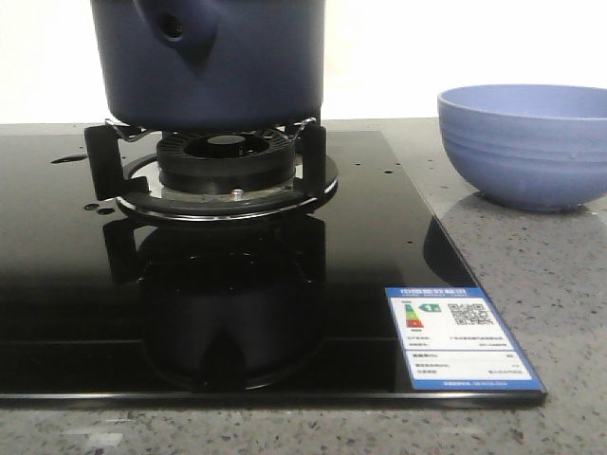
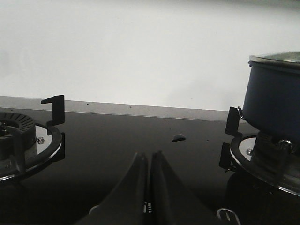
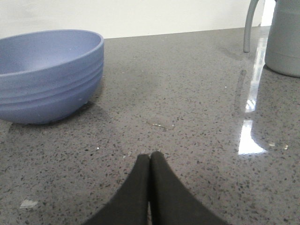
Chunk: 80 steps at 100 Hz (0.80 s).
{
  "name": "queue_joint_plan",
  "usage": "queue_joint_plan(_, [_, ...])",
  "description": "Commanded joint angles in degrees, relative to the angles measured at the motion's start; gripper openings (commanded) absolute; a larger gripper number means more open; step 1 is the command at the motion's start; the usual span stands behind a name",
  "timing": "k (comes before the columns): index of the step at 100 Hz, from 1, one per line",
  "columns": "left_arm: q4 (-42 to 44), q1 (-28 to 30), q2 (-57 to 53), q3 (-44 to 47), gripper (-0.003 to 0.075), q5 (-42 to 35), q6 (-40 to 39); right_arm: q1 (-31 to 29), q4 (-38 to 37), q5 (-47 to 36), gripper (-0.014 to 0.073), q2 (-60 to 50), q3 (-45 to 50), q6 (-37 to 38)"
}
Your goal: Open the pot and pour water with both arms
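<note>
The dark navy pot [image 1: 213,62] stands on a gas burner [image 1: 228,171] of the black glass hob, its handle stub with a round hole facing the camera. Its top is cut off in the front view. In the left wrist view the pot [image 2: 274,98] shows at the side with a metal-rimmed lid edge [image 2: 276,60] on top. My left gripper [image 2: 150,157] is shut and empty, low over the black glass, well apart from the pot. My right gripper [image 3: 150,157] is shut and empty over the grey counter, near a periwinkle ribbed bowl [image 3: 47,75]. Neither gripper shows in the front view.
The periwinkle bowl [image 1: 526,142] sits on the grey stone counter to the right of the hob. A second burner [image 2: 23,140] lies on the hob's other side. A grey jug with a handle [image 3: 281,37] stands on the counter. An energy label [image 1: 460,336] is stuck on the hob's front corner.
</note>
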Motion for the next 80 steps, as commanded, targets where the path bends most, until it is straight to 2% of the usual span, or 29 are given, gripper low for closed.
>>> queue_joint_plan(1, [0.0, 0.1, -1.5, 1.9, -0.0020, -4.0, -0.3, -0.1, -0.8, -4.3, -0.0063, -1.0, 1.4, 0.0])
queue_joint_plan(73, [0.0, 0.1, -1.5, 1.9, -0.0020, -4.0, -0.3, -0.1, -0.8, -4.4, -0.0063, -1.0, 1.4, 0.0])
queue_joint_plan(80, [0.0, 0.1, -1.5, 1.9, -0.0020, -4.0, -0.3, -0.1, -0.8, -6.7, -0.0063, -1.0, 1.4, 0.0])
